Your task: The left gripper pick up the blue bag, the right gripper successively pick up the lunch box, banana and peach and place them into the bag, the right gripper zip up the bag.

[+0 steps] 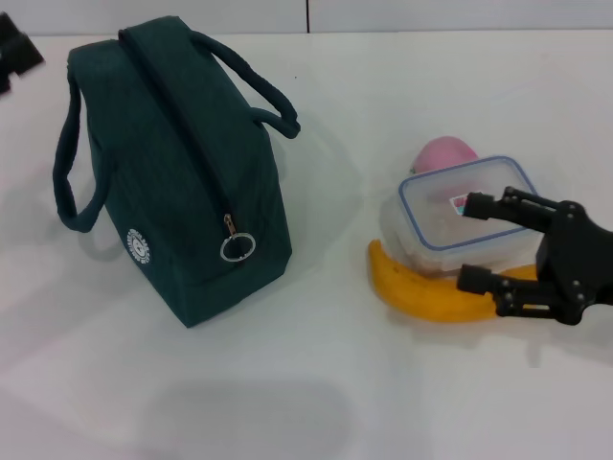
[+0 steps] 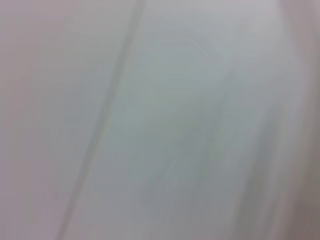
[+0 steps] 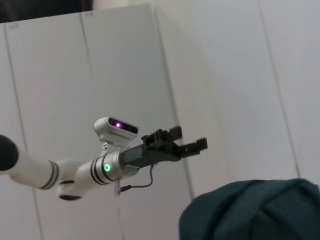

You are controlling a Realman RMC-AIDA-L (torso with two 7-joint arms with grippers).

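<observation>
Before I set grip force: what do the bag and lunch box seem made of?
The blue bag looks like soft matte woven fabric, with rope-like handles and a metal ring zip pull. The lunch box looks like clear, glossy hard plastic; the peach shows through it.

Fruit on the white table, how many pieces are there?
2: a curved yellow banana against the clear plastic lunch box's near side, and a round pink peach behind it. Others may be hidden.

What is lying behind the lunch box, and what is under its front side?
Behind the lunch box the pink peach shows, its lower part covered. The banana lies against the front edge; whether it goes underneath cannot be seen.
</observation>
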